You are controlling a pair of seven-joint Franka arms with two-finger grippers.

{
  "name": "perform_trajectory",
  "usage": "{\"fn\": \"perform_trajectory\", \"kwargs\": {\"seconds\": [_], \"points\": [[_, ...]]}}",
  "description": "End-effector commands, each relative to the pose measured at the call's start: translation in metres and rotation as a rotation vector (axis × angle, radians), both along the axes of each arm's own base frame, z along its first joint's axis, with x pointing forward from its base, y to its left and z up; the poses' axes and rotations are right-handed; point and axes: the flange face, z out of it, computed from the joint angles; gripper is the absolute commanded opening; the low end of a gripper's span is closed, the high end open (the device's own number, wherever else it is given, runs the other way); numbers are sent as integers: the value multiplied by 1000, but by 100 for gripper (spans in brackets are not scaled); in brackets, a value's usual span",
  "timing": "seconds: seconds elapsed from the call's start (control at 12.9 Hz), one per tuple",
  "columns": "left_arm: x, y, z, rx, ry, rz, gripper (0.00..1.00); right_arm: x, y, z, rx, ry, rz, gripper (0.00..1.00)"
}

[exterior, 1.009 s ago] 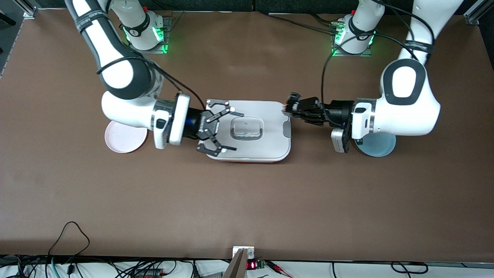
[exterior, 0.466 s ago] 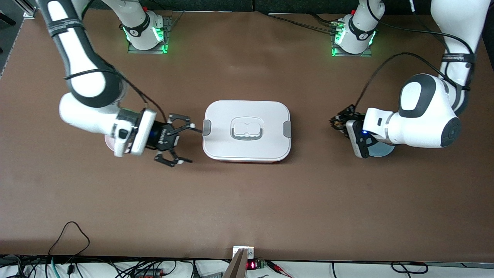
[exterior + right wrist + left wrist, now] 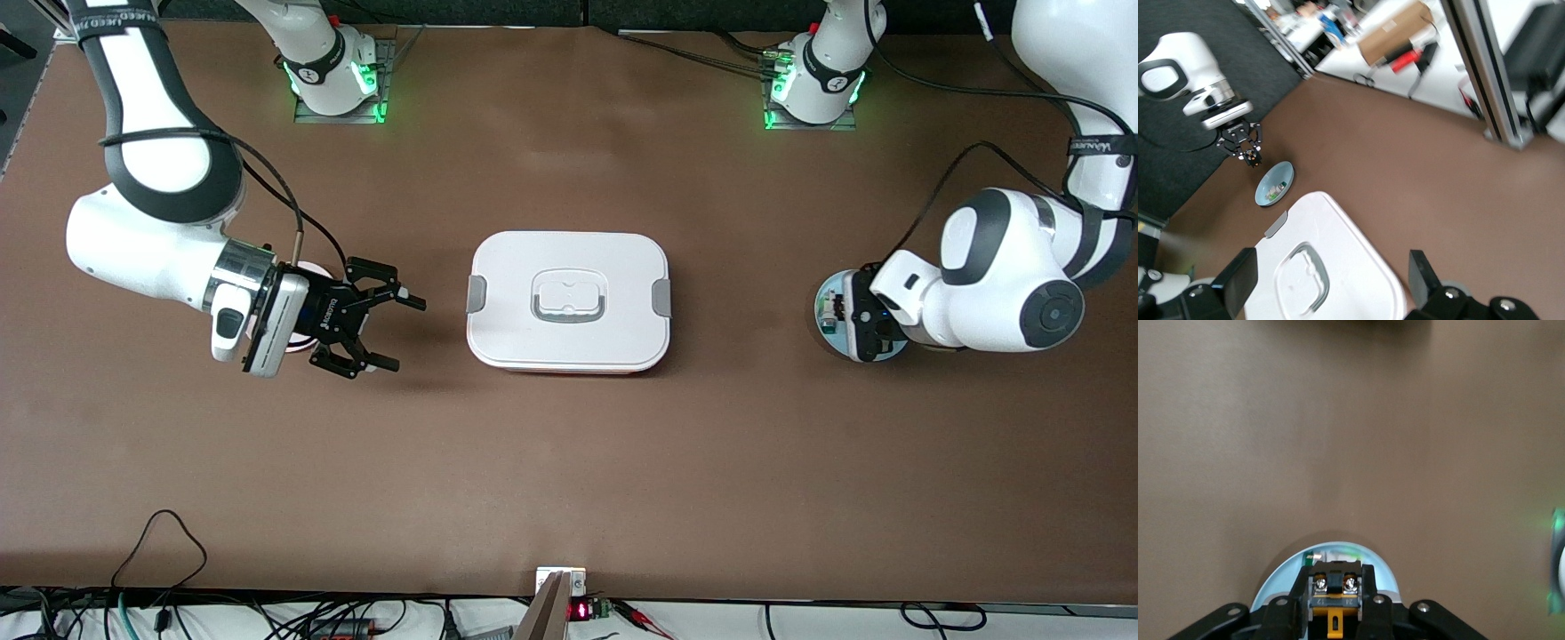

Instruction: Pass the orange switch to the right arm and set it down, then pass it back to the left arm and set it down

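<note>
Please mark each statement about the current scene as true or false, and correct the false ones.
1. The left gripper is shut on the orange switch. True.
2. The left gripper is over the white box. False: it is over the blue plate, toward the left arm's end of the table.
3. The right gripper is open and holds nothing. True.
4. The box lid is off. False: the lid is on, with its grey handle showing.
5. A small white-and-green component lies in the blue plate. True.
</note>
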Motion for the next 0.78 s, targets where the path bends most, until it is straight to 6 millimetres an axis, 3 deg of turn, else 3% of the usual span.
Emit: {"fn": "perform_trajectory", "kwargs": {"seconds": [0.0,0.16,0.23,0.39,0.7], "points": [[3,30,-23,-40,-64,-181,0,-5,4,15,-99,139,-77,100],[-3,52,-41,-16,-81,-200,0,-9,4,11,-242,214,-106,100],[-7,54,-46,-16,-78,-196,0,-13,15,10,-312,241,-123,100],[-10,69,-57,9,-104,-193,0,-24,19,15,-443,347,-197,100],[-32,84,-88,16,-122,-168,0,-36,30,62,-643,471,-288,100]]}}
